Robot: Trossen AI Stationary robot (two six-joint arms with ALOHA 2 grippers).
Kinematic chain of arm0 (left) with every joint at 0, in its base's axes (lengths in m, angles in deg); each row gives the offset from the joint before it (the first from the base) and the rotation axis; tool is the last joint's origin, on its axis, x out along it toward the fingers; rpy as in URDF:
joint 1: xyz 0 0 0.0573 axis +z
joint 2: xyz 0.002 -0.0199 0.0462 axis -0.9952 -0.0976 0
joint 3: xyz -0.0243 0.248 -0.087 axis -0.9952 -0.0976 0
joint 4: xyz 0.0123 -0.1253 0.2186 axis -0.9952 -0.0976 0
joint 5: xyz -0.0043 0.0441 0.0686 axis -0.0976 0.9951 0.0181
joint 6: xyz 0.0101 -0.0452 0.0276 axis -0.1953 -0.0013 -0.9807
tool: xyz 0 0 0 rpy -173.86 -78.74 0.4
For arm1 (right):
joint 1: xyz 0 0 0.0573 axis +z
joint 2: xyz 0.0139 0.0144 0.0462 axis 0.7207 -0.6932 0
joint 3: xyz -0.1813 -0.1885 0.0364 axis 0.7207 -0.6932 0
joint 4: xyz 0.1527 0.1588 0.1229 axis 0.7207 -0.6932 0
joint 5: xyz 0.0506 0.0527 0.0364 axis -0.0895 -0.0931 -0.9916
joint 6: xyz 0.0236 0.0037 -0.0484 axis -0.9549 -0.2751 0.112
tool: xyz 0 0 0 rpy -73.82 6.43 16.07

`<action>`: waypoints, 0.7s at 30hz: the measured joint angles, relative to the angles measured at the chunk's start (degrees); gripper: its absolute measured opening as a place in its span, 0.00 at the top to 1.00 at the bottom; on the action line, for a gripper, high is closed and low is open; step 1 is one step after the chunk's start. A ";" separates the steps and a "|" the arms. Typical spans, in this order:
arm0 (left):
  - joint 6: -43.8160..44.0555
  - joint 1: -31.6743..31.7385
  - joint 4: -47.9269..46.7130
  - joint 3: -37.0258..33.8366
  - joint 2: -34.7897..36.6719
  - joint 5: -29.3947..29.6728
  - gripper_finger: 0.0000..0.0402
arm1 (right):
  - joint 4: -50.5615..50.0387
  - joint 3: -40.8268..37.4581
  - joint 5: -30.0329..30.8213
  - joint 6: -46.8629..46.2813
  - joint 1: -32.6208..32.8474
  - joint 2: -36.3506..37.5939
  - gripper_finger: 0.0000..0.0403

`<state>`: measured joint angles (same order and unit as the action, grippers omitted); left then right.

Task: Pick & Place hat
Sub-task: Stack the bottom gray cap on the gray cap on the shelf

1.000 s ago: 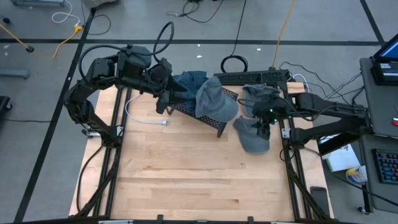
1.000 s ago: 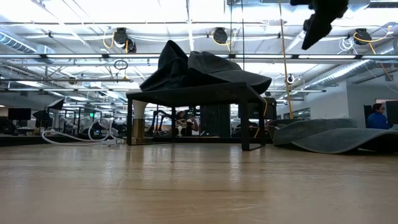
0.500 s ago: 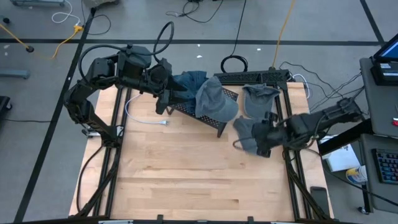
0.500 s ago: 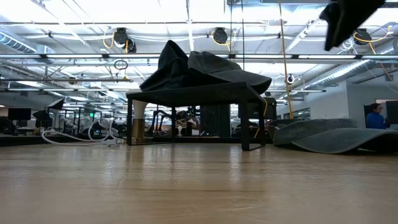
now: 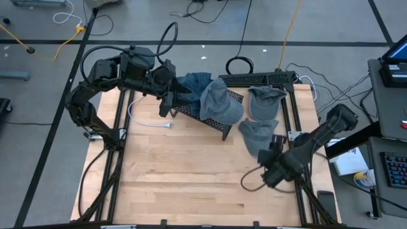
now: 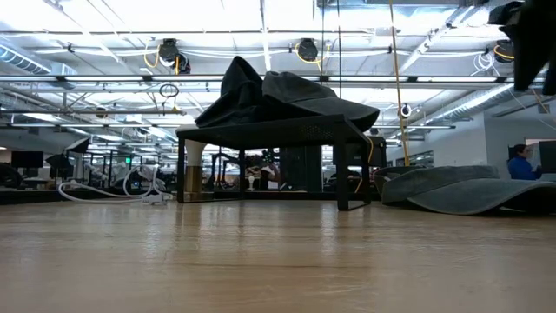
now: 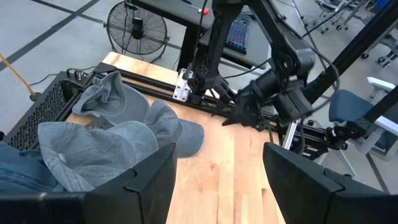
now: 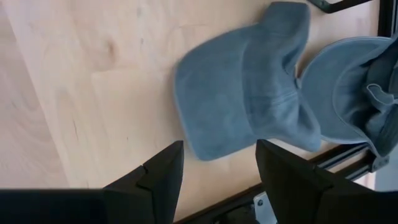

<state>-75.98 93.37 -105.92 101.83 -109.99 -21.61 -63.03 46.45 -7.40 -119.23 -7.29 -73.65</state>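
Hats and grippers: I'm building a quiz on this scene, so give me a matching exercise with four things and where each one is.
Things:
1. left gripper
2. right gripper
3. black rack
4. hat on the table

Places:
A. lying flat on the wood by the right rail
B. open, near the table's right front
C. open, at the rack's left end
D. back middle of the table, carrying hats

Pairs: 1-C, 2-B, 3-D, 4-A
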 joint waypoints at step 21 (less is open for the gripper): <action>0.04 0.00 -0.02 0.00 0.00 0.00 0.39 | 7.82 -7.09 6.53 -4.87 13.05 -18.43 0.52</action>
<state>-75.94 93.37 -105.94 101.83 -109.99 -21.61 -55.21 39.36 -0.87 -124.10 5.76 -92.08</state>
